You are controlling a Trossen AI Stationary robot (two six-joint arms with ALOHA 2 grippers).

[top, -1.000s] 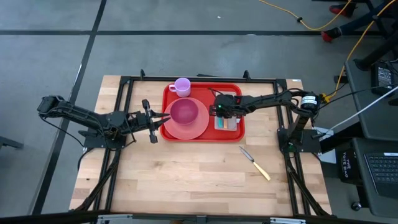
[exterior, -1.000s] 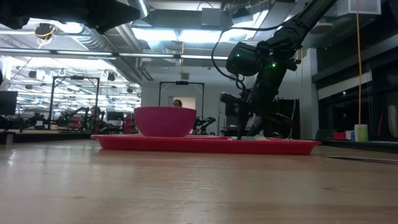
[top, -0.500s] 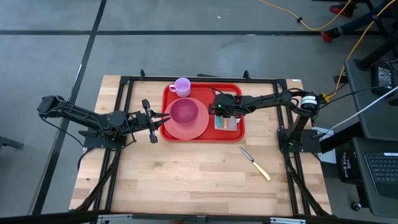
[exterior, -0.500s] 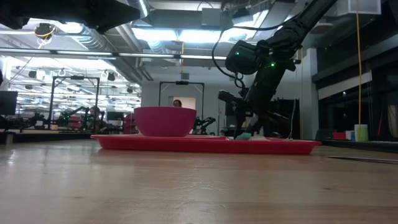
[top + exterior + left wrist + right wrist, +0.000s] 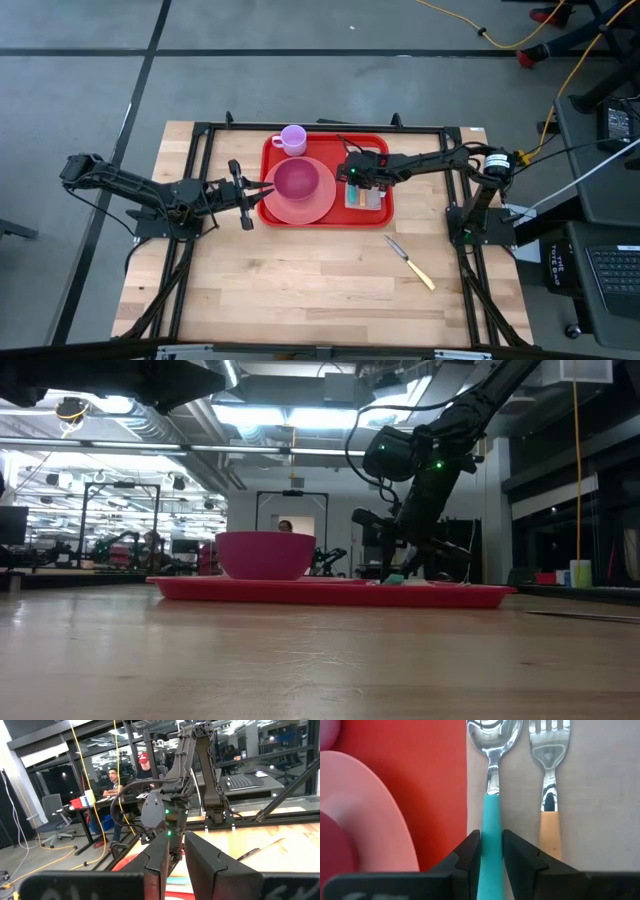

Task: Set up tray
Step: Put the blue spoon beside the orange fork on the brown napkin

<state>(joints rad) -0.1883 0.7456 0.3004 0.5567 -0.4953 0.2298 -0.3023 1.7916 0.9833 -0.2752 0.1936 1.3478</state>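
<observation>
The red tray (image 5: 340, 148) lies at the table's far middle. On it a pink plate (image 5: 318, 208) carries a magenta bowl (image 5: 297, 180). A pale napkin (image 5: 372, 200) on the tray's right part bears a teal-handled spoon (image 5: 492, 780) and an orange-handled fork (image 5: 550, 795), side by side. My right gripper (image 5: 490, 842) reaches down over the napkin and is shut on the spoon. My left gripper (image 5: 172, 852) hovers at the tray's left rim, pointing level across it, with only a narrow gap between its fingers and nothing in it. My right gripper pinches the spoon's teal handle (image 5: 490, 827) between its two fingers (image 5: 470, 850), one on each long side, below the metal neck. The fingers slant down from above and lie across the handle. The spoon runs along the napkin's left edge; I cannot tell whether it is lifted.
A pink cup (image 5: 293, 140) stands on the tray's far left corner. A knife with a pale handle (image 5: 410, 262) lies on the bare wood near the right. A black frame (image 5: 200, 150) rings the table. People sit at desks (image 5: 127, 775) beyond it.
My right gripper has rolled a little at the wrist over the napkin without leaving its place. The spoon's teal handle end now shows beside the fingers in the low view, where it was hidden a second ago.
</observation>
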